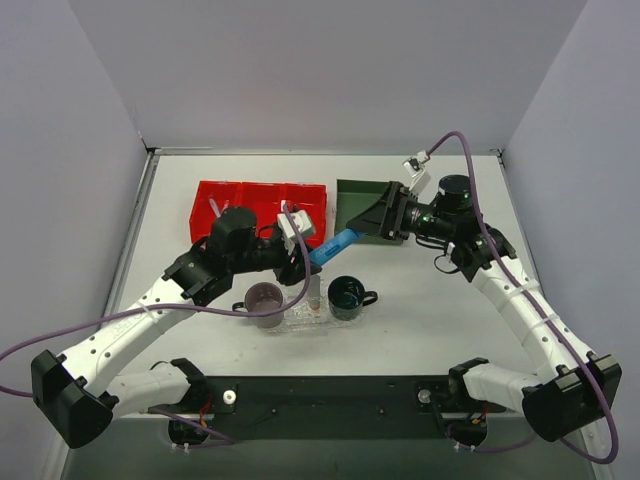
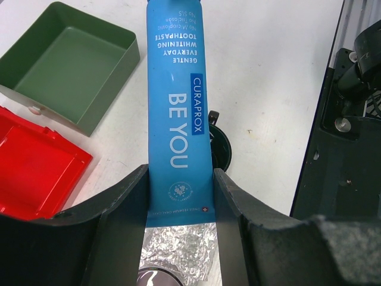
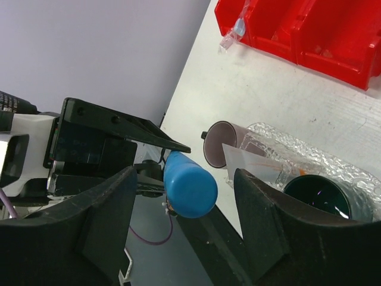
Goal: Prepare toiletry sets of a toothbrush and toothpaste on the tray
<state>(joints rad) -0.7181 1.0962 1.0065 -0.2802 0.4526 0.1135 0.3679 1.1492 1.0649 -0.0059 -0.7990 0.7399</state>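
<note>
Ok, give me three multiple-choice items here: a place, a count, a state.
1. Where is the white tube? A in the red bin; B on the tray, between the mauve cup and green cup; C in the green bin.
2. How many cups are on the tray? A two; B three; C four.
3. The left gripper is: A open, empty; B shut on a cup; C shut on the blue tube.
Answers: 1 B, it lies between the cups; 2 A, only those two show; 3 C, both fingers touch the tube's sides.
</note>
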